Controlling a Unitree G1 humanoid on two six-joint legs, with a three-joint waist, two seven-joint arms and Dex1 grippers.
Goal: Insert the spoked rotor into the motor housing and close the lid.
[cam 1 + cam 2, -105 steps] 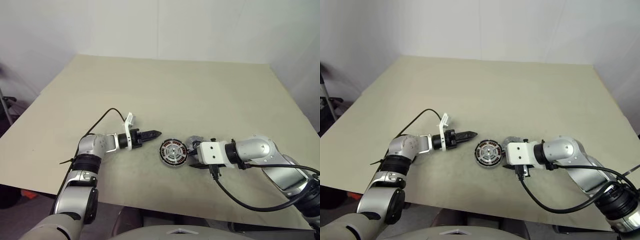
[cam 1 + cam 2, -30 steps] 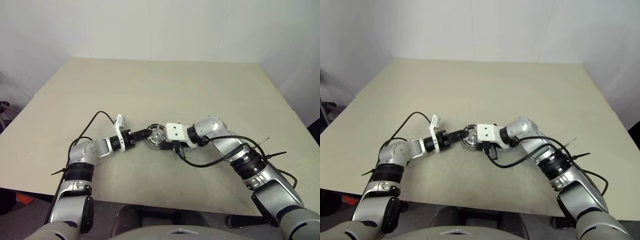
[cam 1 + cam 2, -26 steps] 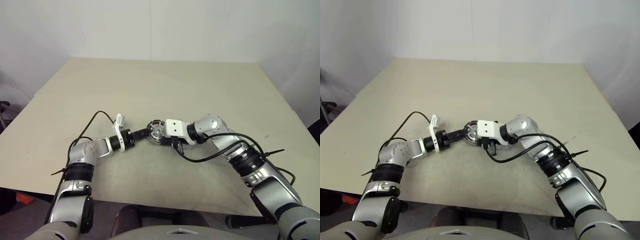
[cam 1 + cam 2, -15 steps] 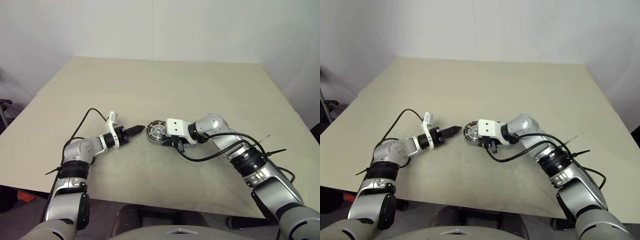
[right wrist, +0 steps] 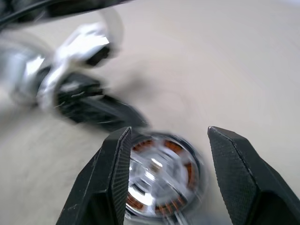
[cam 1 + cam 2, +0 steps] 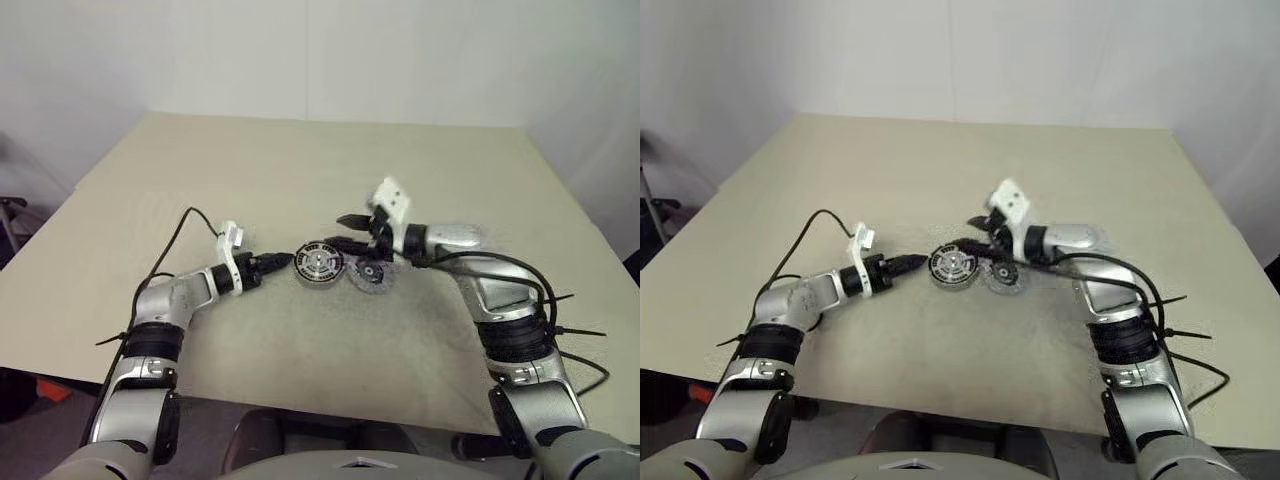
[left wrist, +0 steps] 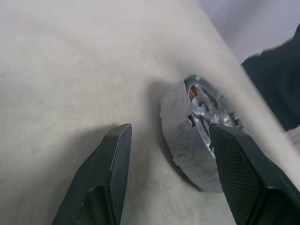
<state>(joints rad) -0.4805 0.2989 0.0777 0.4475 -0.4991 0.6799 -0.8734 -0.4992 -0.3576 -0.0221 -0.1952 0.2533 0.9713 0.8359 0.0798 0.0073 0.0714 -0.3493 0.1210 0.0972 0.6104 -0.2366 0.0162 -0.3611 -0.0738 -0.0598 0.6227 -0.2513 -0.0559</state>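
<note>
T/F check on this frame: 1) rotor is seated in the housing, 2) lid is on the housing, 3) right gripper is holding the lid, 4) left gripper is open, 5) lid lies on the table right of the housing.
1) True. The shiny spoked rotor sits inside the motor housing, with copper coils showing around it.
2) False. The lid lies on the table beside the housing, not on it.
3) False. The right gripper is open above the parts and holds nothing.
4) True. The left gripper is open and empty, its tips by the housing's left edge.
5) True. The ribbed grey lid lies just to the housing's right.
</note>
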